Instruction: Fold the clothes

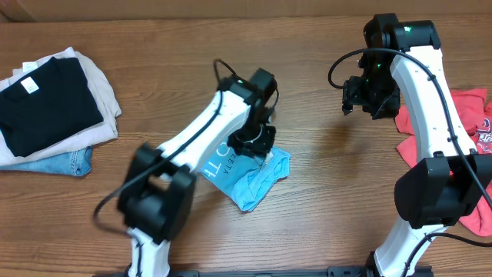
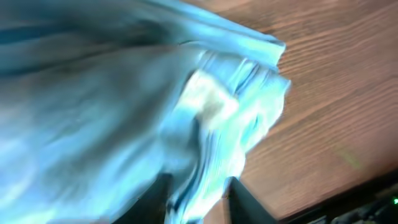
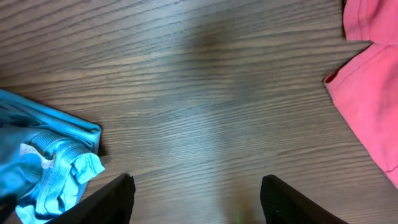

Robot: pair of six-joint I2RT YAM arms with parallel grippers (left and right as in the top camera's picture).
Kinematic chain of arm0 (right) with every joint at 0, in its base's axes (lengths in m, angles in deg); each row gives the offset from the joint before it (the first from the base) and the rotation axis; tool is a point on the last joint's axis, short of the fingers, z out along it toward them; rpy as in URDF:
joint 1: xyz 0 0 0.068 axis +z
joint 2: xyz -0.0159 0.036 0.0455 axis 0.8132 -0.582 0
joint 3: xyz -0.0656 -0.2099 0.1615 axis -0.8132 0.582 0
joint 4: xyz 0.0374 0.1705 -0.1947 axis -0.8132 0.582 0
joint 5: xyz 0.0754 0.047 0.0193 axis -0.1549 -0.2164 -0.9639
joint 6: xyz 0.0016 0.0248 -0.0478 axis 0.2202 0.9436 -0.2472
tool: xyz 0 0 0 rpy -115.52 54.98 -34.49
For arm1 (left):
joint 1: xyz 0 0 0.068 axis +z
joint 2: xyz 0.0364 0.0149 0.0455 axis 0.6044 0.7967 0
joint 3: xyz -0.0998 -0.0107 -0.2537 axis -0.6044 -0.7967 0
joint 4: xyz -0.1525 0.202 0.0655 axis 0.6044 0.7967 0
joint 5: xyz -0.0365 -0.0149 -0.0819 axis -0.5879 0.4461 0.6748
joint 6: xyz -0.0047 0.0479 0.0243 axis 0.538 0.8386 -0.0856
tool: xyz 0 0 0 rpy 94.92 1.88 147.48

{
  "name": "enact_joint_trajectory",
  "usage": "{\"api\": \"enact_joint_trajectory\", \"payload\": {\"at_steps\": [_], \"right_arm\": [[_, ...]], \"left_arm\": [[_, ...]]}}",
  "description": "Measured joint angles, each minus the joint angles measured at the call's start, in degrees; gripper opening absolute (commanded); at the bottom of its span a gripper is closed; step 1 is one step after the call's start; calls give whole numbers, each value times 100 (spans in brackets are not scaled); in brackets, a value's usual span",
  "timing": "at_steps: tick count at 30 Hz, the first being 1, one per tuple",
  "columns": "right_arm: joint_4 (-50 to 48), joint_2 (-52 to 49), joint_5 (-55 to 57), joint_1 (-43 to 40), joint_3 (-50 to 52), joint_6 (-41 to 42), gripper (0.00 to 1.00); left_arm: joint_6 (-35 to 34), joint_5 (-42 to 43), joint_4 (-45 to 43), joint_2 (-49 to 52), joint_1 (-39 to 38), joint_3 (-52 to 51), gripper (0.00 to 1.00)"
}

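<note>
My left arm (image 1: 206, 132) masks the blue T-shirt (image 1: 257, 183) overhead; its wrist view shows fabric beneath the left tool (image 2: 196, 205), not gripped; right tool (image 3: 196, 196) spread.

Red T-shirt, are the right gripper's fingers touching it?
Apart. The right wrist view shows bare wood between the right gripper's fingers, which are open, and the red T-shirt.

T-shirt (image 1: 257, 183) centre, folded pile (image 1: 48, 104) far left

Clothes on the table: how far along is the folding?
Looks done: a folded stack sits on the left side. In progress: the blue T-shirt is bunched, with cloth beneath the left fingers. Left: the red T-shirt lies crumpled; the right fingers stand open over bare table.
</note>
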Motion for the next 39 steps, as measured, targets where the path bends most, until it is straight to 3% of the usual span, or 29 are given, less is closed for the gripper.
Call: {"api": "enact_joint_trajectory", "payload": {"at_steps": [6, 11, 16, 21, 26, 31, 39], "right_arm": [[0, 0, 4, 0, 0, -4, 69], [2, 0, 2, 0, 0, -4, 69], [2, -2, 2, 0, 0, -4, 69], [2, 0, 2, 0, 0, -7, 69], [4, 0, 2, 0, 0, -2, 69], [7, 0, 2, 0, 0, -4, 69], [4, 0, 2, 0, 0, -4, 69]], "left_arm": [[-636, -863, 297, -693, 356, 7, 56], [-553, -1067, 66, -638, 1093, 2, 57], [162, -890, -291, -625, 1878, 2, 58], [1311, -35, -501, -439, 2380, 2, 60], [2498, 846, -514, 7, 2448, 2, 75], [3069, 1366, -680, 479, 2439, 0, 75], [3309, 1705, -1029, 1156, 2413, -2, 76]]}}
